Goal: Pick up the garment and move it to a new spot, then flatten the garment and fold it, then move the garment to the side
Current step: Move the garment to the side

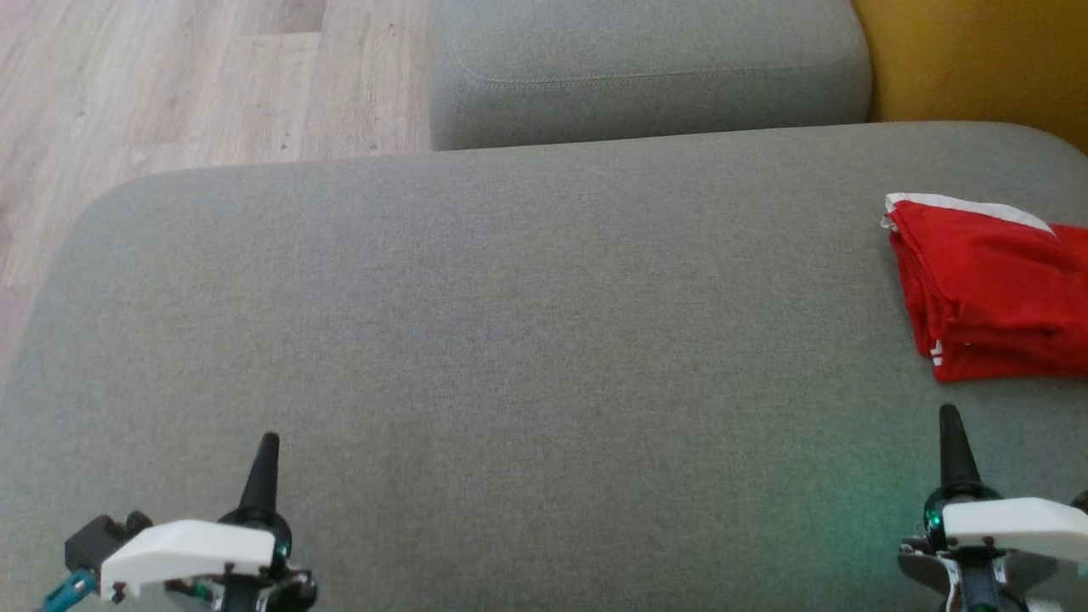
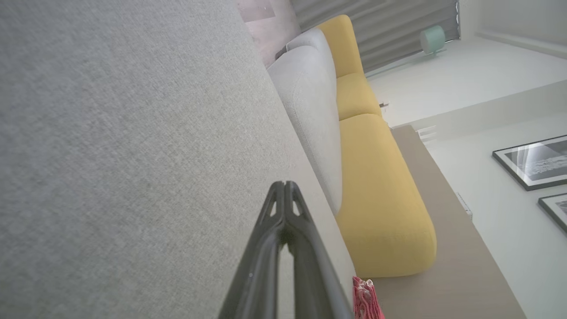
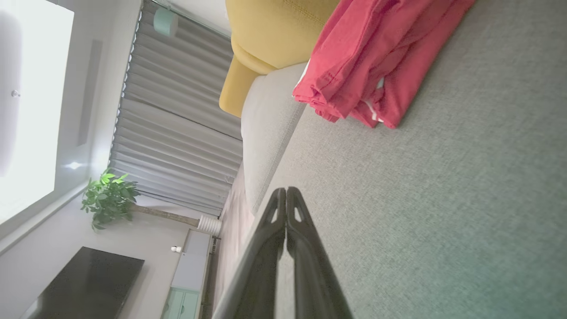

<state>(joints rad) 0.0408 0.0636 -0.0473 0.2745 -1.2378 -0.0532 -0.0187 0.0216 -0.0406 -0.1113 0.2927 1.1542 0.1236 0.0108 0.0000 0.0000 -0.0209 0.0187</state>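
A red garment (image 1: pixel 994 289) with white trim lies folded in a neat stack at the right edge of the grey cushion (image 1: pixel 527 340). The right wrist view has the same garment (image 3: pixel 376 62) ahead of the fingers, and a sliver of it (image 2: pixel 365 299) peeks out at the bottom of the left wrist view. My right gripper (image 1: pixel 950 425) hovers just in front of the stack, shut and holding nothing. Over the cushion's near left corner my left gripper (image 1: pixel 265 450) is also shut and empty. In both wrist views the fingertips meet: the left gripper (image 2: pixel 285 186) and the right gripper (image 3: pixel 285 192).
A second grey cushion (image 1: pixel 646 68) sits behind the main one. A yellow sofa section (image 1: pixel 977 59) stands at the back right. Wooden floor (image 1: pixel 170 85) lies beyond the cushion's far left edge.
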